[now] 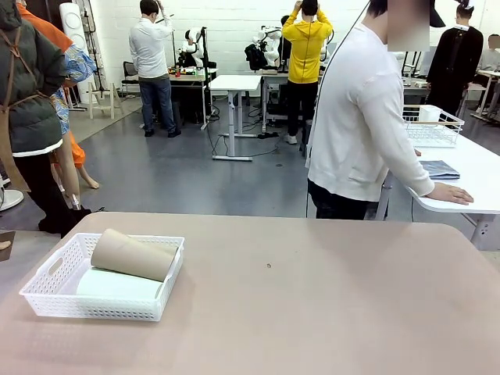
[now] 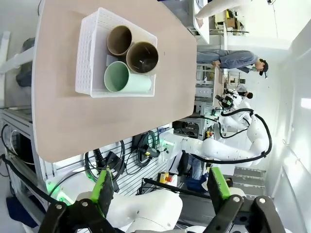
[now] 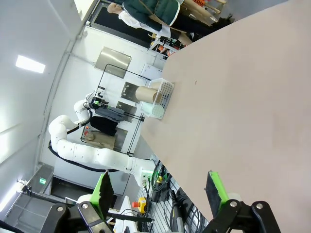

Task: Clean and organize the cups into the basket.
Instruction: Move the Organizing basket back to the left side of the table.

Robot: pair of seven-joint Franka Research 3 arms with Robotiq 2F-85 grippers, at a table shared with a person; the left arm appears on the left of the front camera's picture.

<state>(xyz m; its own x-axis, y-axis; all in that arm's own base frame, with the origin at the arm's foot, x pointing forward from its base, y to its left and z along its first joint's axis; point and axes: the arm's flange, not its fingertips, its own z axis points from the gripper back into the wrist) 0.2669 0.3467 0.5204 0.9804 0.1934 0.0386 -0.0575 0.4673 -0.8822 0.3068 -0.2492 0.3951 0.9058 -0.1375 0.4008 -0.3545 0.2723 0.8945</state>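
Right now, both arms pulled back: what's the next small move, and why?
Probably none beyond holding clear. All three cups, the mint one and two tan ones, already lie inside the basket. Both the left gripper and right gripper are open, holding nothing.

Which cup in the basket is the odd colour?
The pale mint green cup, lying in the white basket with its mouth toward the left wrist camera. The other two cups are tan-brown.
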